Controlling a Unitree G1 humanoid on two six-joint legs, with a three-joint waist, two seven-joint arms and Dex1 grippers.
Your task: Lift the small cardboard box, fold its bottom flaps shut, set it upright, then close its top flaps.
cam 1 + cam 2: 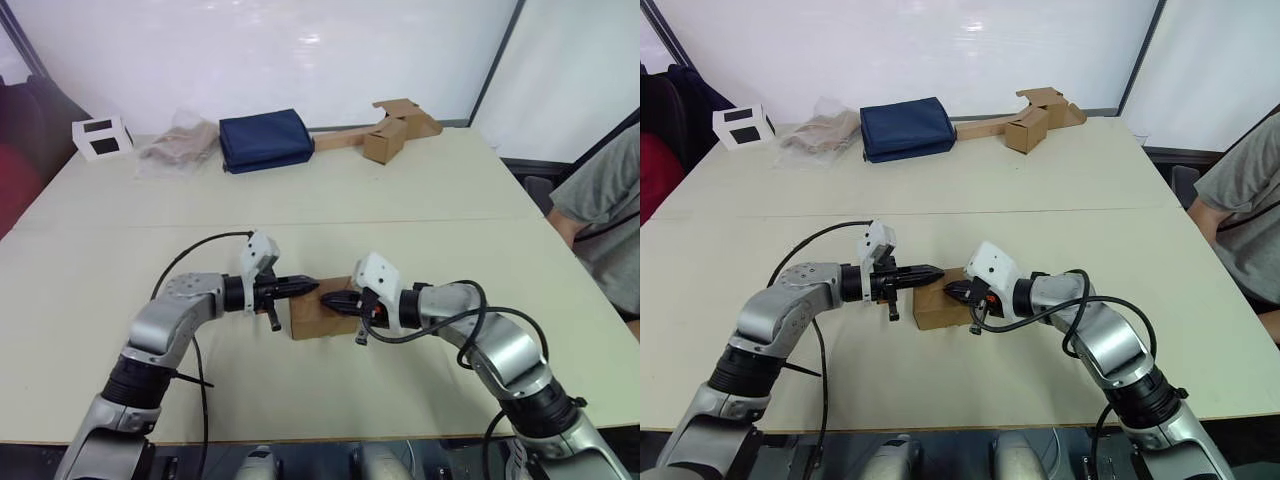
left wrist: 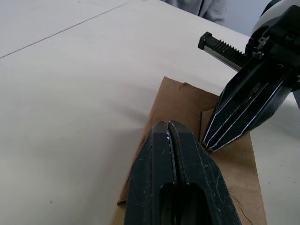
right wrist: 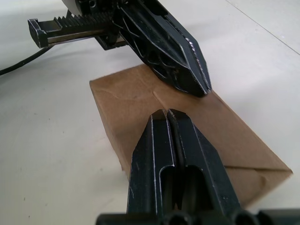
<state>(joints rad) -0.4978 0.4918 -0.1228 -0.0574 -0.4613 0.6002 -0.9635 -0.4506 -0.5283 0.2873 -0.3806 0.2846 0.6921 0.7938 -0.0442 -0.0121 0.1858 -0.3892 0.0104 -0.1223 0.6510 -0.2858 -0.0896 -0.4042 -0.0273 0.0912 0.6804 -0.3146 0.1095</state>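
Observation:
The small cardboard box point(image 1: 315, 325) stands on the table point(image 1: 420, 190) near the front edge, between my two arms. Its top flaps point(image 3: 126, 98) lie folded flat across the top, with a seam showing between them. The bottom flaps are hidden under the box. From the left, my left gripper point(image 1: 312, 286) reaches in, shut, with its tip over the box's top. My right gripper point(image 1: 325, 299) comes from the right, also shut, its tip resting on the top flaps close to the left one. Neither gripper holds anything.
Along the table's far edge lie a small white box with dark windows point(image 1: 102, 137), a crumpled plastic bag point(image 1: 180, 145), a folded navy cloth point(image 1: 265, 140) and a strip of joined cardboard pieces point(image 1: 395, 128). A person in grey point(image 1: 600, 210) sits at the right side.

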